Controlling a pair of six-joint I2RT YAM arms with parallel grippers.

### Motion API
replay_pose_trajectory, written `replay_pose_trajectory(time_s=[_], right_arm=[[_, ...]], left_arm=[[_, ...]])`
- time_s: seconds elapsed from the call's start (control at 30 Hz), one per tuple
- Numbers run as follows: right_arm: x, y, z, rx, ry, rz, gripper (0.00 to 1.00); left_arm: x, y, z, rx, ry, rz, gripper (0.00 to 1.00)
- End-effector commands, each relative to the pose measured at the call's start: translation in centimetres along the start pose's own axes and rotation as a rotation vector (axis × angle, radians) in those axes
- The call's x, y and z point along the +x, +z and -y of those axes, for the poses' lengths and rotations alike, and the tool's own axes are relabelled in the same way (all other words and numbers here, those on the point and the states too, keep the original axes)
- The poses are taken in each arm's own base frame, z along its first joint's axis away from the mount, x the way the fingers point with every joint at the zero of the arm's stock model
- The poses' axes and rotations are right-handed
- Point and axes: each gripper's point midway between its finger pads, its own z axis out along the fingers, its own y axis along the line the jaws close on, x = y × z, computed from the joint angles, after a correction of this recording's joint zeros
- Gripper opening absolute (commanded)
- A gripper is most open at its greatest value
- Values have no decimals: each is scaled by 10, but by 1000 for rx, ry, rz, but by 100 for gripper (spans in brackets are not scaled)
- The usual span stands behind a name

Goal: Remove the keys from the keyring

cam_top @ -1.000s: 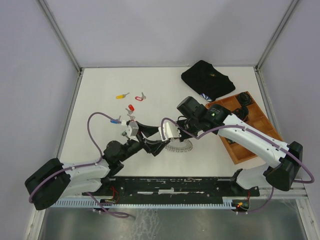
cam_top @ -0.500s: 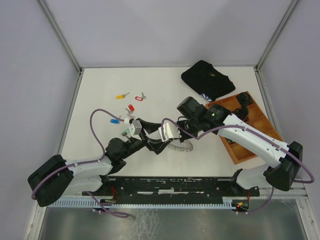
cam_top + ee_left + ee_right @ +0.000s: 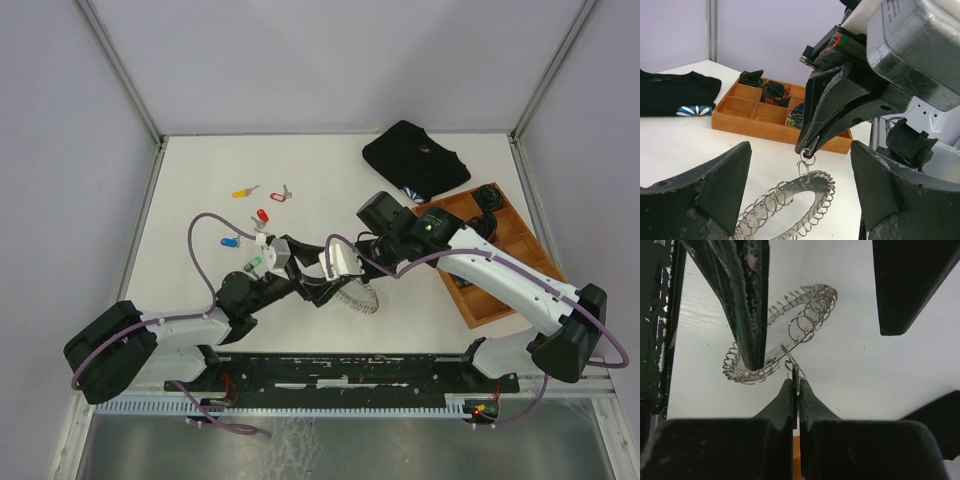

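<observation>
At mid-table (image 3: pixel 200 170), just ahead of both arms: keyring (image 3: pixel 358 297) (image 3: pixel 790 205) (image 3: pixel 780 350), tilted, raised on the side nearest the right gripper (image 3: pixel 345 285) (image 3: pixel 807 147) (image 3: pixel 796 377). Pinched there by one small wire loop on its rim, between jaws pressed tightly together, plain in both wrist views. Flanked by the left gripper (image 3: pixel 310 285) (image 3: pixel 800 190) (image 3: pixel 825 290), spread wide, one finger on each side of the ring, gripping nothing; impossible to tell whether the nearer finger brushes the coils. Farther back and to the left, well apart from the ring, lying loose on the white surface: yellow key (image 3: pixel 243 191), red key (image 3: pixel 263 214), second red key (image 3: pixel 283 194) and blue key (image 3: pixel 229 241). Just beside the left arm's wrist, green key (image 3: pixel 252 264). Off to the right, wooden tray (image 3: pixel 455 290) (image 3: pixel 765 127) with dark items in several compartments. Behind it, at the far right corner, folded black cloth (image 3: pixel 415 158) (image 3: pixel 670 92).
</observation>
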Motion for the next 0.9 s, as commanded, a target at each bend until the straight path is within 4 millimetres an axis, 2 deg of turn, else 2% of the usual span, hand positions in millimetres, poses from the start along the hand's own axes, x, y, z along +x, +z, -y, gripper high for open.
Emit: replay_pose_trajectory(time_s=[0.0, 0.13, 0.2, 0.43, 0.87], right_arm=[[-15, -17, 6, 42, -17, 67, 0], [-15, -18, 5, 39, -15, 75, 0], [-15, -17, 5, 38, -15, 75, 0], [-15, -18, 5, 39, -14, 74, 0], [-14, -17, 5, 38, -9, 73, 0]], left_arm=[[-24, 15, 8, 65, 110, 67, 82], [-11, 20, 2, 61, 126, 13, 64], [-5, 23, 2, 70, 128, -10, 59], [10, 28, 0, 85, 123, -55, 56], [17, 32, 5, 123, 101, -82, 52]])
